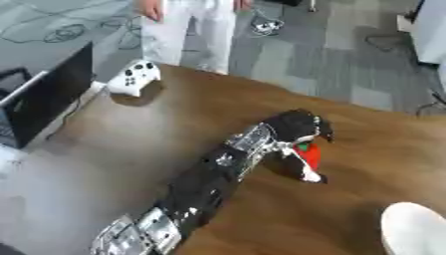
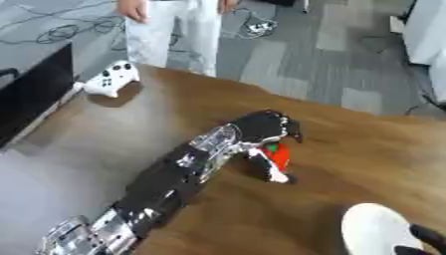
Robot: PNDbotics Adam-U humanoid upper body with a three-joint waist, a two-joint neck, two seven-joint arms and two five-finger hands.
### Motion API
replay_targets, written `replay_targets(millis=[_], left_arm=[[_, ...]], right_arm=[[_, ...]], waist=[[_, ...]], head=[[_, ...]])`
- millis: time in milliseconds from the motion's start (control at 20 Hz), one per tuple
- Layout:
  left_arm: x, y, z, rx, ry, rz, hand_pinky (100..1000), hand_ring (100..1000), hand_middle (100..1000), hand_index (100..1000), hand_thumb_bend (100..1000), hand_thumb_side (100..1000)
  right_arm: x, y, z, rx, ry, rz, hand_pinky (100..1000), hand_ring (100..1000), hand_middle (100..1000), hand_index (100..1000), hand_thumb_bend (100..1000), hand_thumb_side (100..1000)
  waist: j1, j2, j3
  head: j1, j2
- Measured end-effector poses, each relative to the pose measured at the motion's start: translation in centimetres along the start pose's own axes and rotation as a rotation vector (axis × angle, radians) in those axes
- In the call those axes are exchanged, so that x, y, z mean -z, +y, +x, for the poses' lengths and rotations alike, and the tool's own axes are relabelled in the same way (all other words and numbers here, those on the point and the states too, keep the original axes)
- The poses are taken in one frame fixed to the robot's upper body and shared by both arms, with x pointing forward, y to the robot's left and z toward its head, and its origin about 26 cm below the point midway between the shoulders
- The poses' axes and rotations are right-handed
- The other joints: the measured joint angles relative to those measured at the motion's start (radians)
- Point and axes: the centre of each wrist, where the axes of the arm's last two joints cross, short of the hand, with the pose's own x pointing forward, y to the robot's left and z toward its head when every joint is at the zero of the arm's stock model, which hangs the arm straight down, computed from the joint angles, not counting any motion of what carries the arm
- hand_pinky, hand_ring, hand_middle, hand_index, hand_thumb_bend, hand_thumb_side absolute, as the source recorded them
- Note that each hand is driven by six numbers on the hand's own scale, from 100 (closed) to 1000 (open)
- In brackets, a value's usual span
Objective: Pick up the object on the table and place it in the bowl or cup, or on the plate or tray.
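The left hand (image 1: 296, 127) curls its fingers (image 1: 306, 169) around the red object (image 1: 310, 153) on the counter (image 1: 174, 134), not yet clamped for lifting; the white dish (image 1: 414, 229) waits near right.

Place: an office or lab room used for robot trials.
Floor: grey carpet tiles (image 1: 348, 55) beyond the left hand (image 1: 296, 127), with loose cables (image 1: 266, 25) lying on them.
Furniture: a wooden table (image 1: 174, 124) under the hand.
Equipment: a white game controller (image 1: 133, 77) far left of the hand; a dark monitor (image 1: 52, 94) beyond the table's left edge.
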Motion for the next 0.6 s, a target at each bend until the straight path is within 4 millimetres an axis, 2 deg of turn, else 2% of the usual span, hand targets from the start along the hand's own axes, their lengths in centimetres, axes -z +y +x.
replay_targets(millis=[50, 100, 150, 200, 250, 300, 350, 400, 450, 500, 550, 600], left_arm=[[0.1, 0.0, 0.1, -0.003, -0.002, 0.007, 625, 474, 584, 735, 514, 525], [0.1, 0.0, 0.1, -0.004, -0.002, 0.011, 551, 388, 544, 718, 497, 491], [0.2, 0.0, 0.2, -0.006, -0.005, 0.016, 529, 361, 532, 713, 494, 484], [0.2, -0.1, 0.3, -0.008, -0.005, 0.021, 396, 210, 425, 654, 476, 417], [0.3, -0.1, 0.4, -0.01, -0.008, 0.027, 426, 237, 455, 668, 481, 437], [0.3, -0.2, 0.5, -0.012, -0.007, 0.032, 244, 100, 291, 553, 399, 126], [0.3, -0.3, 0.5, -0.013, -0.006, 0.038, 244, 100, 291, 553, 399, 126], [0.3, -0.4, 0.6, -0.015, -0.004, 0.044, 103, 100, 183, 434, 352, 115], [0.4, -0.5, 0.8, -0.016, -0.002, 0.053, 117, 100, 192, 446, 356, 116], [0.5, -0.6, 0.9, -0.014, -0.001, 0.063, 100, 100, 110, 313, 310, 107], [0.5, -0.7, 1.1, -0.012, -0.002, 0.07, 100, 100, 104, 306, 313, 108], [0.6, -0.8, 1.3, -0.007, -0.004, 0.078, 100, 100, 100, 261, 345, 134]], right_arm=[[0.0, 0.0, 0.0, 0.0, 0.0, 0.001, 915, 932, 1000, 989, 100, 553], [0.1, 0.0, 0.0, -0.001, -0.001, 0.003, 915, 932, 1000, 990, 100, 553], [0.1, -0.1, 0.1, -0.002, -0.001, 0.004, 915, 932, 1000, 990, 100, 553], [0.1, -0.1, 0.1, -0.002, -0.002, 0.005, 916, 932, 1000, 990, 100, 554], [0.2, -0.1, 0.1, -0.004, -0.003, 0.006, 916, 932, 1000, 990, 100, 554], [0.2, -0.1, 0.1, -0.004, -0.003, 0.007, 916, 933, 1000, 990, 100, 554], [0.2, -0.1, 0.1, -0.005, -0.004, 0.008, 916, 933, 1000, 990, 100, 554], [0.2, -0.1, 0.1, -0.005, -0.004, 0.008, 917, 933, 1000, 991, 100, 553], [0.2, -0.1, 0.1, -0.005, -0.004, 0.008, 917, 933, 1000, 991, 100, 553], [0.2, -0.1, 0.1, -0.005, -0.004, 0.008, 917, 933, 1000, 991, 100, 553], [0.2, -0.1, 0.1, -0.005, -0.004, 0.008, 917, 933, 1000, 991, 100, 553], [0.2, -0.1, 0.1, -0.006, -0.004, 0.008, 918, 934, 1000, 992, 100, 553]], waist=[[0.0, 0.001, 0.0], [0.0, 0.003, 0.0], [-0.001, 0.004, 0.0], [-0.002, 0.004, 0.0], [-0.004, 0.004, 0.0], [-0.005, 0.005, 0.0], [-0.006, 0.005, 0.0], [-0.006, 0.005, 0.0], [-0.006, 0.006, 0.0], [-0.007, 0.007, 0.0], [-0.008, 0.008, 0.0], [-0.01, 0.008, 0.0]], head=[[0.0, -0.003], [0.0, -0.005], [0.0, -0.005], [0.0, -0.006], [0.001, -0.006], [0.002, -0.006], [0.005, -0.007], [0.009, -0.007], [0.01, -0.01], [0.012, -0.012], [0.014, -0.015], [0.017, -0.016]])
